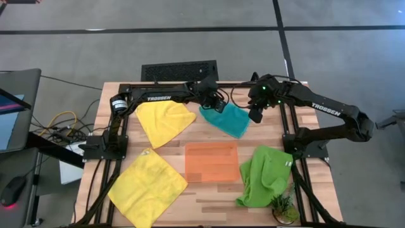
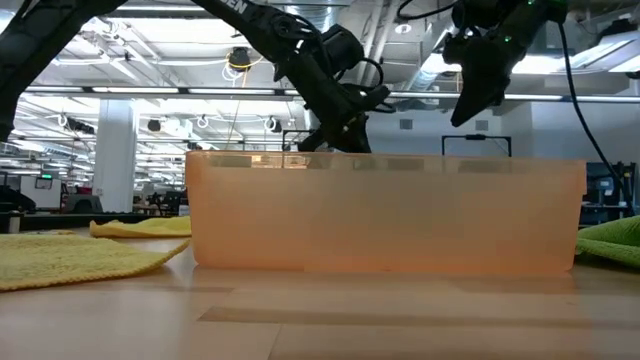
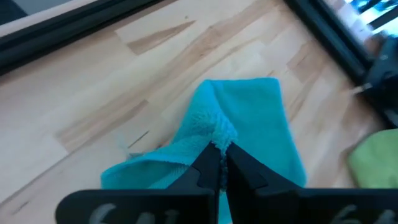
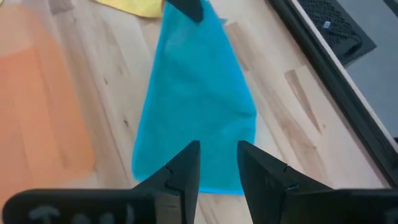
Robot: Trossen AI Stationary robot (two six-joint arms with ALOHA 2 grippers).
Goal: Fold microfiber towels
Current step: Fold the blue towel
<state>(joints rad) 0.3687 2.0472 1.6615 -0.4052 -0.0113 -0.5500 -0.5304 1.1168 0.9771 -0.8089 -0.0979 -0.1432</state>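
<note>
Across the wooden table (image 1: pixel 209 190) we see four cloths spread around a flat orange tray (image 1: pixel 212 161) at its middle. Largest is the yellow towel (image 1: pixel 147 188) at the near left corner, lying flat as a diamond with one corner pointing at the tray. A second yellow towel (image 1: pixel 164 120) lies farther back on the left, a rough triangle narrowing toward the near edge. On the near right the lime green towel (image 1: pixel 266 175) is bunched, its long axis running from the far right down toward the tray's near corner.

Smallest in outline is the teal towel (image 1: pixel 228 120), at the far middle of the table between the two grippers. From above, its long axis slants from the far left to the near right.

Our left gripper (image 3: pixel 219 163) has its fingers pinched together on a raised fold of the teal towel at its far-left end; the left wrist view shows this grip, with the cloth tenting up into the fingertips. Our right gripper (image 4: pixel 217 163) hangs above the other end of that cloth with its fingers parted a little and nothing between them, which the right wrist view makes plain.

From table height the tray's wall hides the teal towel altogether.
</note>
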